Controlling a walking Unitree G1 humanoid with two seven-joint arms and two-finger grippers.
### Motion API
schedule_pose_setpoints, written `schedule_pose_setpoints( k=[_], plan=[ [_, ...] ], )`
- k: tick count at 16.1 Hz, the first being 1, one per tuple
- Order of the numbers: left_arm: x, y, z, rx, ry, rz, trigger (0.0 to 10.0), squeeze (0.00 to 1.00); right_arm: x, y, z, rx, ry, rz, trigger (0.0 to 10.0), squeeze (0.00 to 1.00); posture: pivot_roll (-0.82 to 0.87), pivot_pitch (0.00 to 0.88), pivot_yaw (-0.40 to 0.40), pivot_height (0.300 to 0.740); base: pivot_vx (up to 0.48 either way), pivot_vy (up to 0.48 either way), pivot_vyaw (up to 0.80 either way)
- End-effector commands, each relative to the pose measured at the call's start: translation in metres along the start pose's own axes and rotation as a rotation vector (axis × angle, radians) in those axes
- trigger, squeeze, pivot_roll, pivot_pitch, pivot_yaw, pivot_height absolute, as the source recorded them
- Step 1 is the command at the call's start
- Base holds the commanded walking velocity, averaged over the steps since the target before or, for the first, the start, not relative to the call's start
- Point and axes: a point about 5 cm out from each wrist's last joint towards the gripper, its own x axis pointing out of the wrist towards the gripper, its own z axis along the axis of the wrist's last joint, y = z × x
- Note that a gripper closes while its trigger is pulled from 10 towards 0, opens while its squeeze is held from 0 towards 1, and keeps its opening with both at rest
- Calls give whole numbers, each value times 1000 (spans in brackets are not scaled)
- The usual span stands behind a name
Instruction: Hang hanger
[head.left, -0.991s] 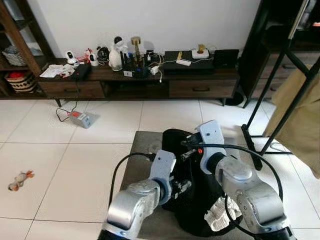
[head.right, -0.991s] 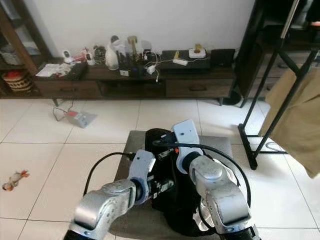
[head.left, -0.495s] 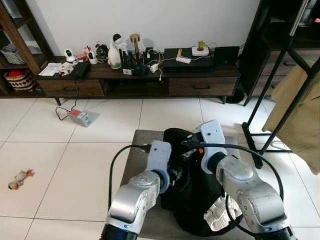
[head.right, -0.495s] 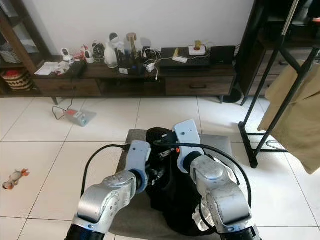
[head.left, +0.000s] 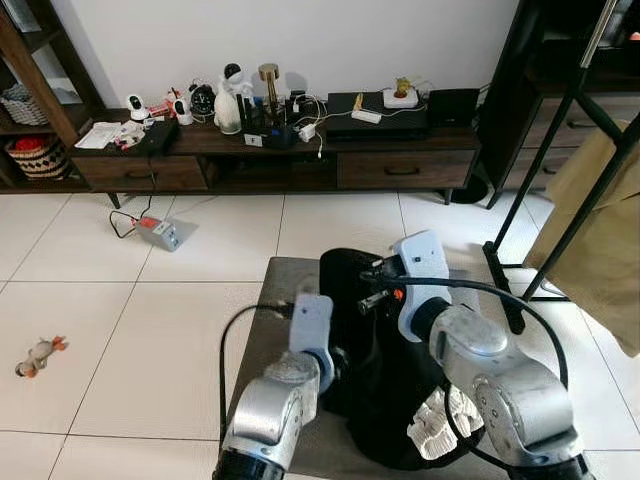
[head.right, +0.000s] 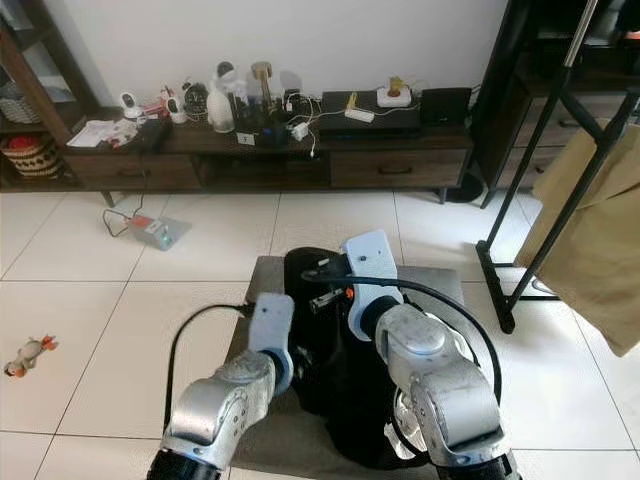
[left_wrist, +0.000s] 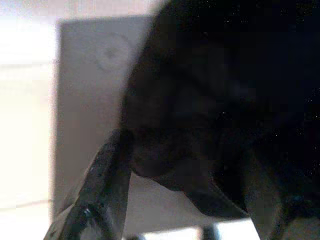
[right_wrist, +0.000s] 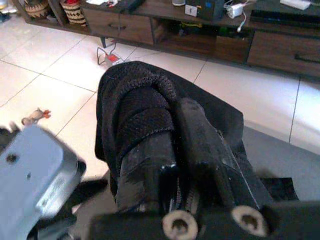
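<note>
Hanger: none can be made out as such. What the right gripper (right_wrist: 180, 130) holds is a single black garment (head.left: 385, 380), lifted in a peak at the lower centre of the head views; any hanger would be hidden inside the cloth.

Largest to smallest, counted:
- One dark clothes rack (head.left: 560, 170) at the right edge, carrying one tan garment (head.left: 600, 240).
- One low dark cabinet (head.left: 280, 160) across the upper frame, with assorted small items on top, too many and too small to count reliably.
- One grey mat (head.left: 280, 300) on the tiled floor, under the black garment.
- Two grippers. The right one has its fingers together, clamped on a fold of the black knit. The left gripper (left_wrist: 195, 200) sits low against the garment with its fingers apart, cloth between them but not pinched.
- One small device with a cable (head.left: 158, 233) on the floor, upper left.
- One small toy (head.left: 37, 354) at the left edge.

Risks, as judged:
- The right grip is on cloth alone; the knit may slide out as the load rises.
- The trailing hem may drag on the mat or snag the left gripper.
- The rack stands well apart to the right; a swinging garment may catch its leg during the carry.
</note>
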Motion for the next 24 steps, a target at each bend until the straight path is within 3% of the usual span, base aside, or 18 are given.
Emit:
schedule_pose_setpoints(
  k=[1, 3, 6, 7, 8, 19, 24],
  plan=[
    [1, 7, 0, 22, -13, 65, 10000, 0, -2, 6, 9, 1, -36, 32, 10000, 0, 50, 171, 20, 740, 0, 0, 0],
    [0, 14, 6, 26, -69, 131, 10000, 0, -2, 8, 8, 0, -22, 38, 10000, 0, 55, 172, 18, 740, 0, 0, 0],
    [-1, -1, 8, 36, -72, 5, 10000, 0, -2, 9, 2, -6, 5, 45, 10000, 0, 56, 173, 17, 740, 0, 0, 0],
    [-2, -7, 5, 63, -55, -31, 3137, 0, -1, 7, -3, -14, 23, 34, 10000, 0, 62, 173, 19, 740, 0, 0, 0],
    [-2, -8, 1, 81, -34, -39, 0, 0, -1, 6, -3, -11, 23, 28, 10000, 0, 62, 175, 22, 740, 0, 0, 0],
    [0, -2, -11, 89, 43, -38, 0, 0, -1, 4, 5, 14, -7, 8, 10000, 0, 56, 177, 31, 740, 0, 0, 0],
    [1, 20, -1, 52, 0, 69, 0, 0, -1, 0, 0, 11, 8, -7, 10000, 0, 58, 175, 30, 740, 0, 0, 0]
  ],
)
